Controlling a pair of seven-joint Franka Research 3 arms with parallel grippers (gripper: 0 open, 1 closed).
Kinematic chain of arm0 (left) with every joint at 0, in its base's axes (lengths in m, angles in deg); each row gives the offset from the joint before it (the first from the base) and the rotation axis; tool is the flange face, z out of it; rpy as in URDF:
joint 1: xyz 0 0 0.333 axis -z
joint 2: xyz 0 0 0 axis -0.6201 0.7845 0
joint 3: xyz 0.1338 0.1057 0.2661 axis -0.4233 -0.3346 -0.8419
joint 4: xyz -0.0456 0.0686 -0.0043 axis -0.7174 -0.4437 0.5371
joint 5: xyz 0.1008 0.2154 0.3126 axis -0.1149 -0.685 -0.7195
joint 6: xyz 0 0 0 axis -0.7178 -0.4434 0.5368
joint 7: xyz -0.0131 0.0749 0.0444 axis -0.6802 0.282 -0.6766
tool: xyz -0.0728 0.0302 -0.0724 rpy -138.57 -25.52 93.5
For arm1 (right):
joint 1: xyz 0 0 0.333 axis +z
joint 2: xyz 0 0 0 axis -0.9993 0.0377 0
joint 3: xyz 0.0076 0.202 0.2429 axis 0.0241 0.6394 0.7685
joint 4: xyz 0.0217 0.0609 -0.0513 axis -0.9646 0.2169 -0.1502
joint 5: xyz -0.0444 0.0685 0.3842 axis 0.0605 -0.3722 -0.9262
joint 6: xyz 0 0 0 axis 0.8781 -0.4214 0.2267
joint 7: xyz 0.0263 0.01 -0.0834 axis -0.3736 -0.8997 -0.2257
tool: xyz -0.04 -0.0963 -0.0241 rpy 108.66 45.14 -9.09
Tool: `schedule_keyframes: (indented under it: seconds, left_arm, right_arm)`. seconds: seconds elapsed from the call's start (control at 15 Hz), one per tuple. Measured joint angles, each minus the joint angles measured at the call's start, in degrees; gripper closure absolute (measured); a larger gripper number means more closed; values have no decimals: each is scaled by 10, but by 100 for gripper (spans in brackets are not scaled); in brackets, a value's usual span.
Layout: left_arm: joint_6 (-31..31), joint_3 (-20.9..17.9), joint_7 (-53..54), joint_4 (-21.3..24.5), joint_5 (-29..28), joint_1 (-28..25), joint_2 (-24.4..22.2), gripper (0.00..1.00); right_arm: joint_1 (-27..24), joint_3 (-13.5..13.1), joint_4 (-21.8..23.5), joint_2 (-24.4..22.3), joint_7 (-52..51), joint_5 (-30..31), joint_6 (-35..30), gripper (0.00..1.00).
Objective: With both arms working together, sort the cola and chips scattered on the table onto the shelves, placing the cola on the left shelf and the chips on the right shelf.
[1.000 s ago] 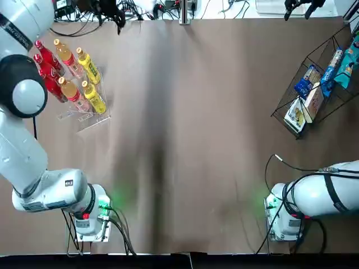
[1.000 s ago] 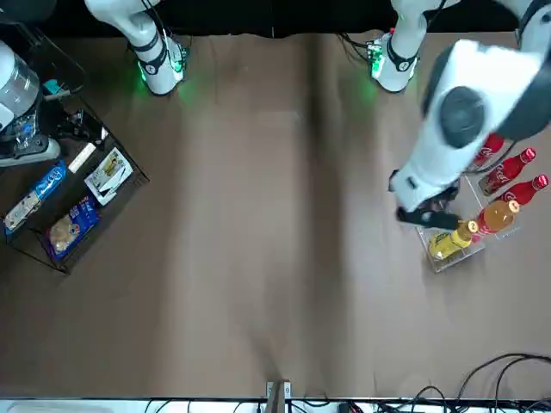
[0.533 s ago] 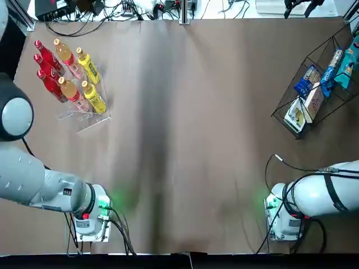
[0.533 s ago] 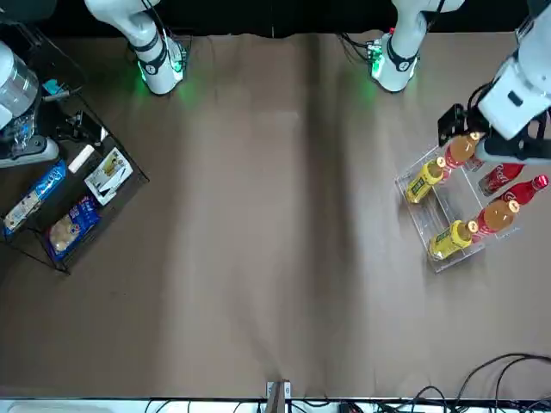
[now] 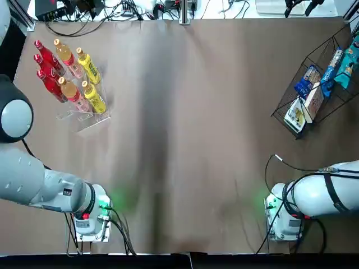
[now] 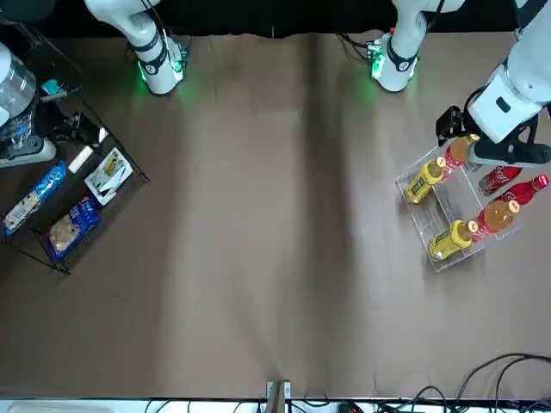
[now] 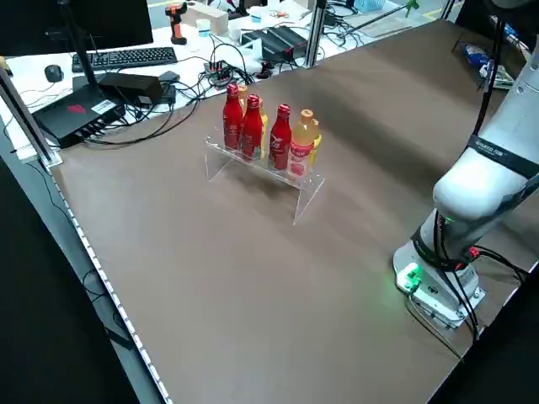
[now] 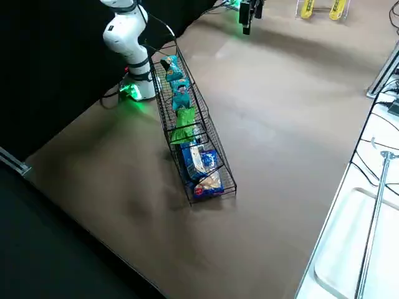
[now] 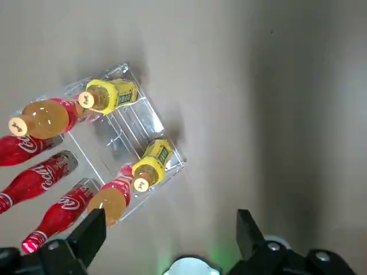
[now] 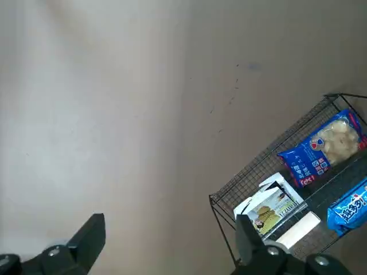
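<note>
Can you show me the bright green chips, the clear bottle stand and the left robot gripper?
Green chip packet (image 8: 184, 125): right side view, its front.
Clear stand (image 7: 301, 200): left side view, a leg.
Left gripper (image 9: 172, 232): left wrist view, between its fingertips.

Overhead top view — facing front view, shared table (image 5: 185, 140)

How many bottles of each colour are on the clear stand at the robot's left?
Red bottles: 3, one being the red bottle nearest the stand's end
Amber bottles with orange caps: 2, one of them here
Yellow bottles: 2, one of them here
Total: 7 bottles on the clear stand
</note>
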Motion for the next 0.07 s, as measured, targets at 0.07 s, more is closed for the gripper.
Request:
schedule_keyframes:
  seconds: [0.07]
  left_arm:
    - [0,0,1,1,-2,5,1,0]
  right_arm:
    - [-1,-1,0,0,0,0,0,0]
